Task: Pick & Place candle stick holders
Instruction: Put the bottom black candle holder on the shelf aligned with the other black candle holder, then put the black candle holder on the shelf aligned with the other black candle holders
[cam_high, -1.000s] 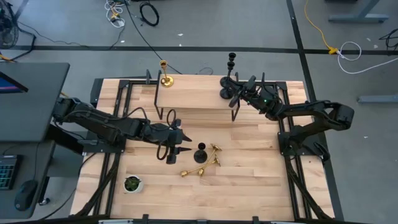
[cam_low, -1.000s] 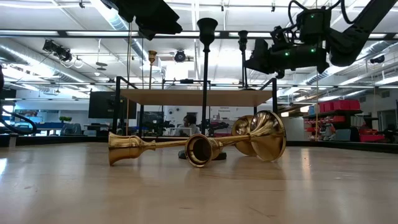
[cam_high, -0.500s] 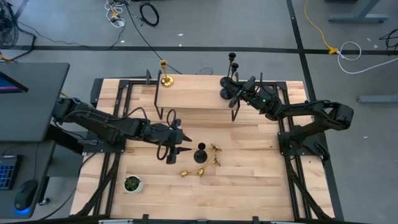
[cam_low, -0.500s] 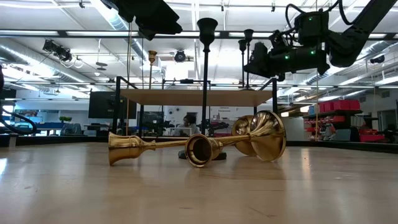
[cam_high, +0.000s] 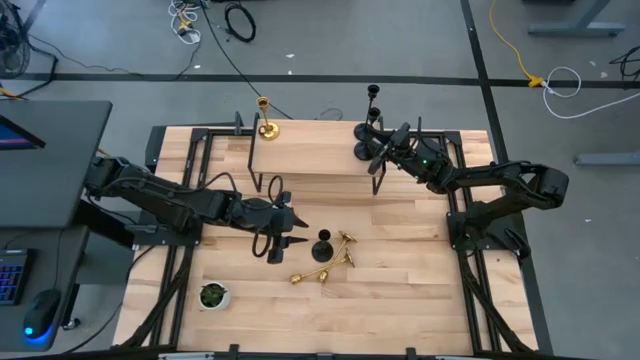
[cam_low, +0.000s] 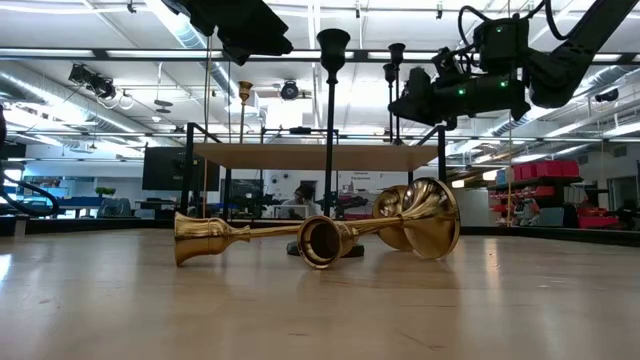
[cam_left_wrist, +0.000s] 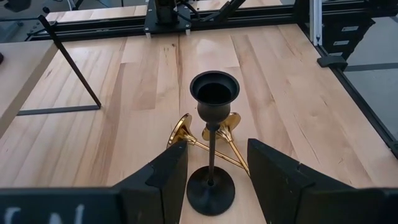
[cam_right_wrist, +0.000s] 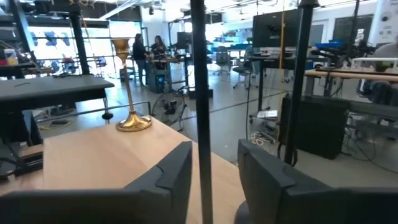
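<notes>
Landmark: the raised wooden shelf (cam_high: 315, 148). Right gripper (cam_high: 381, 150) sits at the shelf's right end, fingers parted around a black holder's (cam_right_wrist: 200, 112) stem, probably not clamping it. A second black holder (cam_high: 372, 98) stands just behind. A gold holder (cam_high: 266, 122) stands at the shelf's left end.

Left gripper (cam_left_wrist: 211, 180) is in front of the shelf, fingers wide, just short of an upright black holder (cam_left_wrist: 212, 149) (two gold holders (cam_high: 330, 260) lie beside it).
</notes>
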